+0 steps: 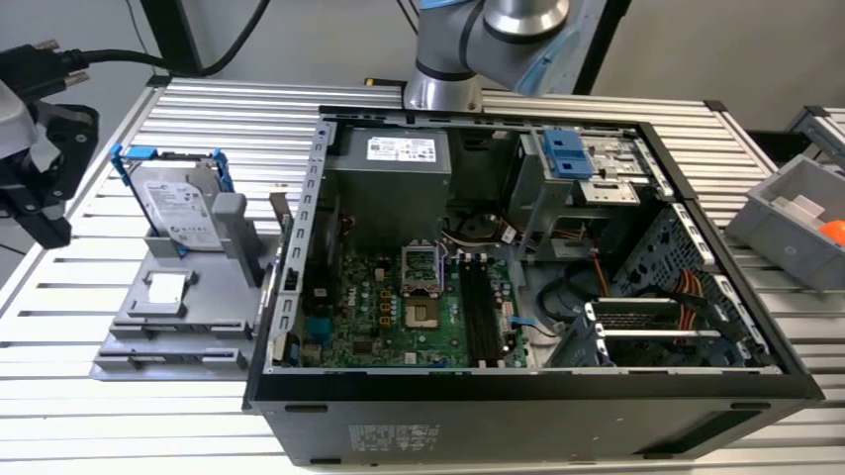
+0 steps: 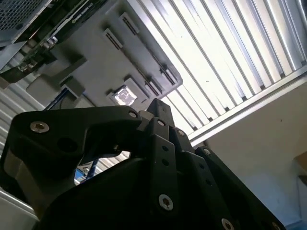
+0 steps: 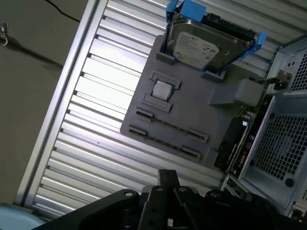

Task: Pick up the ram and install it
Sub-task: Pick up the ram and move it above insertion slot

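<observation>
- The ram point(image 3: 233, 143) looks to be the thin dark stick. It stands on its long edge in a long, narrow slot at the front of the grey holder point(image 3: 192, 115).
- In the exterior view the ram point(image 1: 279, 223) shows as a low strip between the end blocks of the holder's front slot. From here I cannot tell how firmly it is seated in the holder.
- The hand point(image 3: 168, 203) hangs over the slatted worktop point(image 1: 212, 109) near the holder and apart from the ram. Nothing shows in its grasp. It is clenched.
- The black slots point(image 1: 478, 317) on the board inside the case carry no stick, so the ram is judged not yet picked up or fitted.
- A hard drive point(image 3: 201, 43) in a blue frame and a small square chip point(image 3: 162, 90) also sit on the holder, away from the ram.
- Handling, as a judgement:
  - The stick is light, stiff and thin, and its flat faces are smooth enough to slip.
  - It should bear a straight push along its upper edge but not bending or twisting.
  - The chips and the contact edge are the fragile parts.
  - The best hold is across the two flat faces near the middle of the free upper edge, or at the short ends, clear of the contacts.
</observation>
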`<action>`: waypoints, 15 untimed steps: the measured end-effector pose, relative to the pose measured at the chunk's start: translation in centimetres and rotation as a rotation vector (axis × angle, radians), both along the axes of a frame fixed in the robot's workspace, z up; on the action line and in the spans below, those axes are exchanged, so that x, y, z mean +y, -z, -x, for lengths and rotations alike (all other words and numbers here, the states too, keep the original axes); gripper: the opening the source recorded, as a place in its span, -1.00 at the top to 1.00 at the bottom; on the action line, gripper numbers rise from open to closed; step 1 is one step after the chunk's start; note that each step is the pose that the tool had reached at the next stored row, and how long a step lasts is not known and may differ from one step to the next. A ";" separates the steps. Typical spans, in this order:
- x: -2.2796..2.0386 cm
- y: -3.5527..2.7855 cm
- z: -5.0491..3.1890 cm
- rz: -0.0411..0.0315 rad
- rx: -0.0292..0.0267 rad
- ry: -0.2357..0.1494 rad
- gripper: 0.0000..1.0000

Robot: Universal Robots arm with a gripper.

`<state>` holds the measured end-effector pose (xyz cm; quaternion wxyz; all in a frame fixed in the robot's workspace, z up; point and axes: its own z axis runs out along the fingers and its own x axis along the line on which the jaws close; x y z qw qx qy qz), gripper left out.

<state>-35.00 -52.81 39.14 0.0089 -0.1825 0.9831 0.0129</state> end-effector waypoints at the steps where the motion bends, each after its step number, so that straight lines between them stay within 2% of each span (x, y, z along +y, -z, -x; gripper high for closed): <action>1: 0.00 0.00 0.00 -0.0035 -0.0044 -0.006 1.00; 2: -0.01 0.00 0.00 -0.0091 -0.0084 -0.010 1.00; 3: -0.02 0.00 0.00 -0.0165 -0.0101 -0.012 1.00; 7: -0.03 0.04 0.00 -0.0592 -0.0110 -0.023 1.00; 8: -0.02 0.04 0.01 -0.0634 -0.0109 -0.029 1.00; 15: -0.03 0.06 0.00 -0.0644 -0.0072 -0.143 1.00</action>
